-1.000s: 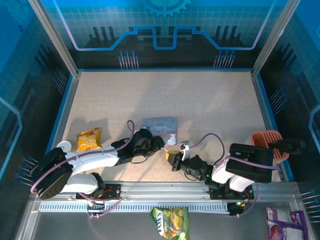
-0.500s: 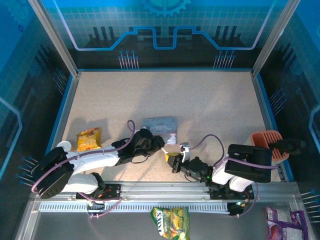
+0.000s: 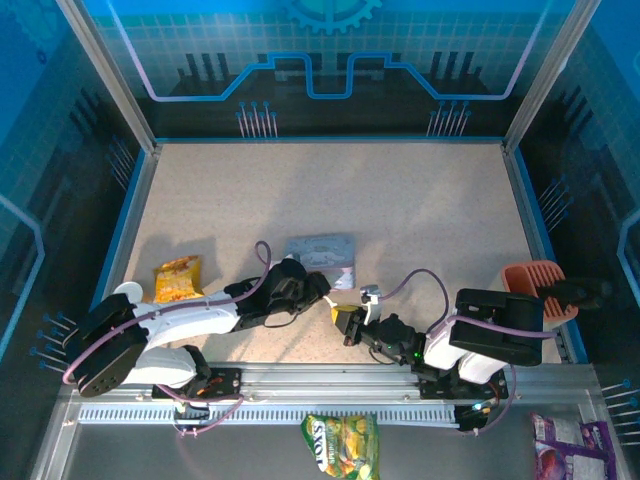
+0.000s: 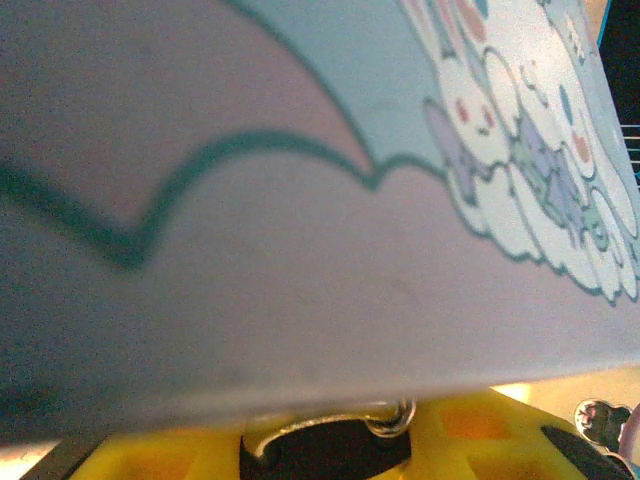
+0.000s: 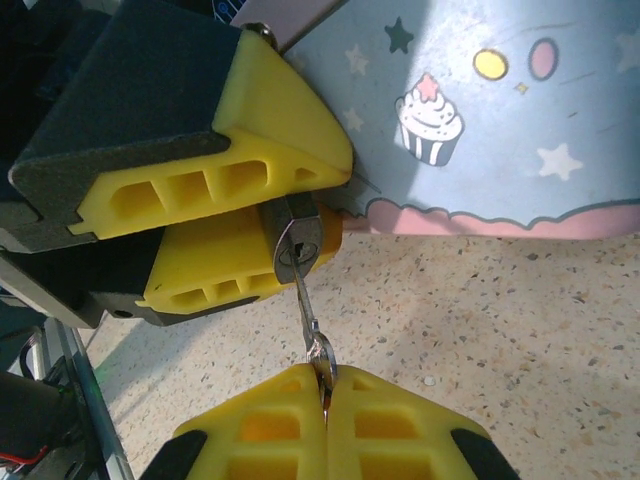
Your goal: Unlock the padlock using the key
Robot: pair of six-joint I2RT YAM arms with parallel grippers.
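The small padlock (image 5: 297, 243), dark-bodied with a silvery keyhole face, is pinched between my left gripper's yellow fingers (image 5: 250, 110). The key (image 5: 308, 305) sticks into its keyhole, and my right gripper (image 5: 325, 375) is shut on the key's bow just below. In the left wrist view the padlock's dark body (image 4: 330, 455) and thin shackle sit between the yellow fingers (image 4: 470, 425), right under the tin. From above, the left gripper (image 3: 322, 292) and right gripper (image 3: 345, 318) meet tip to tip near the table's front middle.
A pale blue cartoon-printed tin (image 3: 322, 250) lies just behind the grippers, almost touching the padlock. A yellow snack bag (image 3: 178, 278) lies at the left and an orange object (image 3: 535, 282) at the right edge. More snack bags (image 3: 340, 445) lie in front of the rail.
The right gripper has edged slightly to the left, toward the left gripper. The left arm and the tin stay where they were.
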